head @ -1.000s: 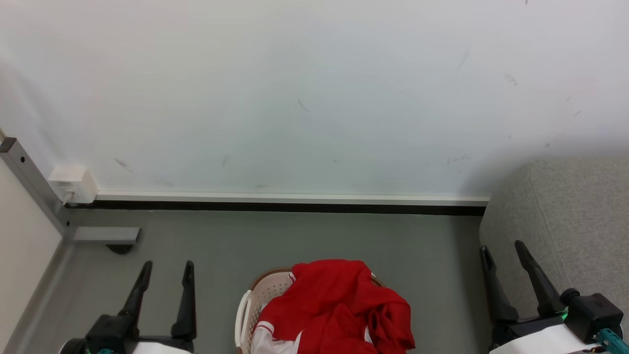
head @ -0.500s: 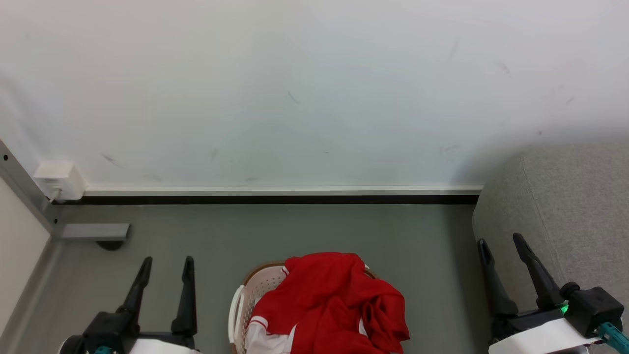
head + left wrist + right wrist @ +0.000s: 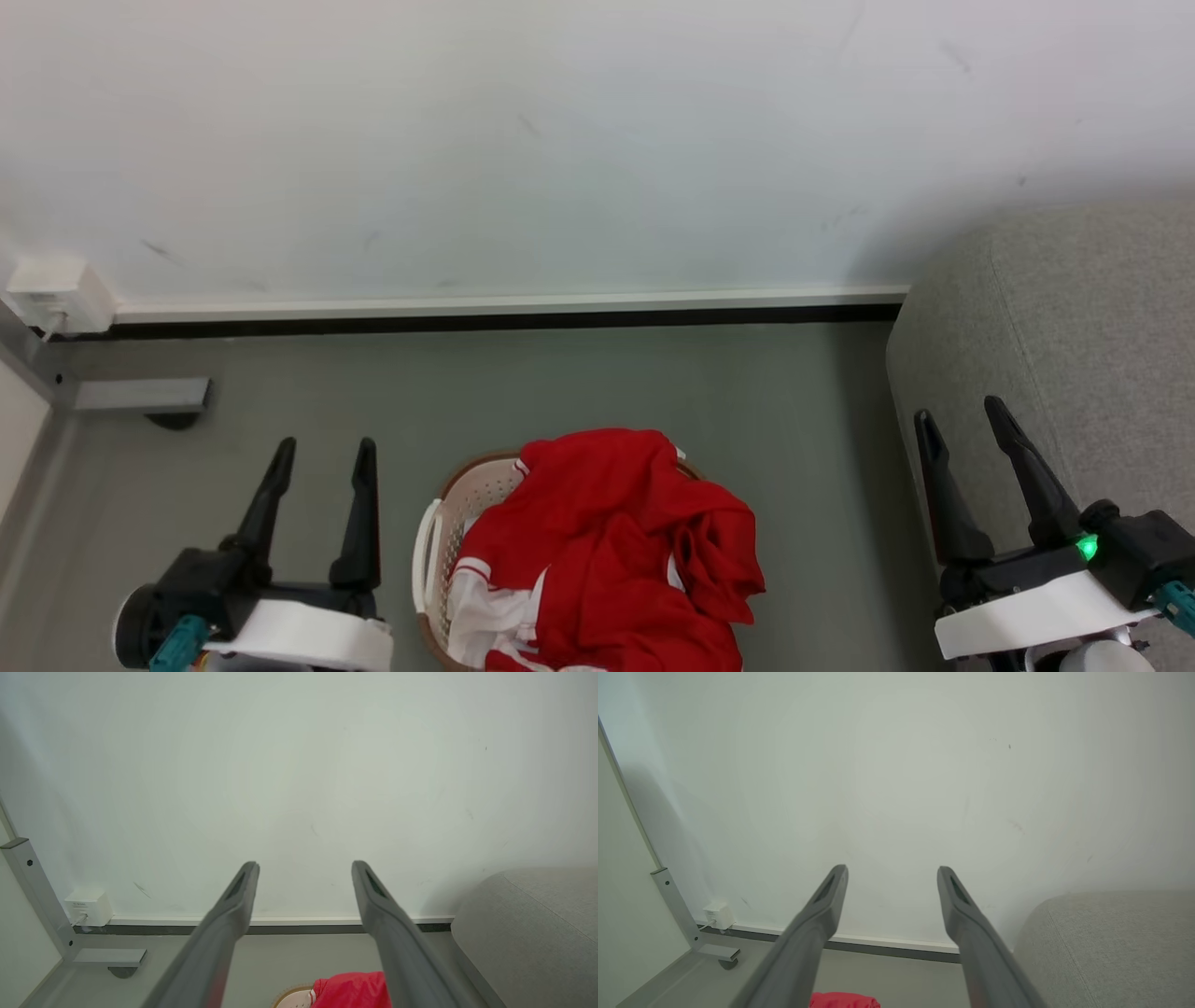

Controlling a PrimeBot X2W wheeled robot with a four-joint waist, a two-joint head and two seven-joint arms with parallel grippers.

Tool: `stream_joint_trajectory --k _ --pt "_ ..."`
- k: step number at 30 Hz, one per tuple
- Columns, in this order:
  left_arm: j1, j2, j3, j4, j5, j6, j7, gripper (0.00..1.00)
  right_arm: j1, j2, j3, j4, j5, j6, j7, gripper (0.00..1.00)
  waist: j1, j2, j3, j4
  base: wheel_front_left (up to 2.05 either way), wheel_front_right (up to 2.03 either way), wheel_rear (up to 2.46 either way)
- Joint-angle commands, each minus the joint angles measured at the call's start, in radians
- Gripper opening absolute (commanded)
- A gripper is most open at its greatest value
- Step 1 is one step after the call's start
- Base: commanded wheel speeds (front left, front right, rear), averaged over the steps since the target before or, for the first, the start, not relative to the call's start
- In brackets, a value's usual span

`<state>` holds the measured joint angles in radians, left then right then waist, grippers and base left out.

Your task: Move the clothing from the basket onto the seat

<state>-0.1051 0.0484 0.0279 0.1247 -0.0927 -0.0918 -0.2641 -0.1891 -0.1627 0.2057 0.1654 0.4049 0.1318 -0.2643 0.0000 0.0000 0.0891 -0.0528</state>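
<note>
The left gripper (image 3: 325,446) hangs just left of the basket (image 3: 431,551), its two dark fingers apart and holding nothing. The right gripper (image 3: 960,413) is well to the right of the basket, against the near edge of the seat (image 3: 1074,355). Its fingers are likewise spread, with nothing between them. Neither gripper touches the clothing (image 3: 607,541).

The clothing lies heaped in the basket, between the two grippers and nearer the left one. It is a red bundle with white panels at its near left, and it spills over the basket's right rim. The basket's perforated left wall and the left part of its brown far rim are bare. In the left wrist view a corner of the red fabric and a bit of the rim sit low between the fingers. In the right wrist view only a red sliver peeps up at the bottom edge.

The basket stands on a grey floor (image 3: 560,392). The seat rises right of the basket, apart from it. Beyond the basket a dark skirting strip (image 3: 504,324) runs under a white wall (image 3: 560,140). Far left of the basket are a small white box (image 3: 56,289) on the wall and a grey metal foot (image 3: 140,395).
</note>
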Motion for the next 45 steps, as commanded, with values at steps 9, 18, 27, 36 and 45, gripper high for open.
stream_joint_trajectory --k 9,18,27,36,45 --pt "-0.11 0.004 0.018 0.004 -0.006 -0.005 -0.001 1.0 -0.081 -0.013 -0.013 -0.056 0.003 -0.002 0.0 1.0 0.0 0.0 0.153 -0.036 0.0 0.0 0.0" --pt "-0.231 0.004 0.016 0.051 -0.001 -0.024 -0.001 1.0 -0.159 -0.008 -0.054 -0.119 -0.003 -0.002 0.0 1.0 0.0 0.0 0.308 -0.049 0.0 0.0 0.0" --pt "-0.354 0.014 -0.048 0.193 -0.015 -0.038 -0.001 1.0 -0.225 0.018 -0.09 -0.176 0.024 -0.002 0.0 1.0 0.0 0.0 0.438 -0.067 0.0 0.0 0.0" --pt "-0.503 0.038 -0.161 0.471 -0.084 -0.038 0.001 1.0 -0.282 0.053 -0.092 -0.209 0.067 -0.002 0.0 1.0 0.0 0.0 0.539 -0.1 0.0 0.0 0.0" --pt "-0.69 0.077 -0.307 0.759 -0.185 -0.038 0.127 1.0 -0.33 0.071 -0.091 -0.253 0.076 -0.002 0.0 1.0 0.0 0.0 0.622 -0.151 0.0 0.0 0.0"
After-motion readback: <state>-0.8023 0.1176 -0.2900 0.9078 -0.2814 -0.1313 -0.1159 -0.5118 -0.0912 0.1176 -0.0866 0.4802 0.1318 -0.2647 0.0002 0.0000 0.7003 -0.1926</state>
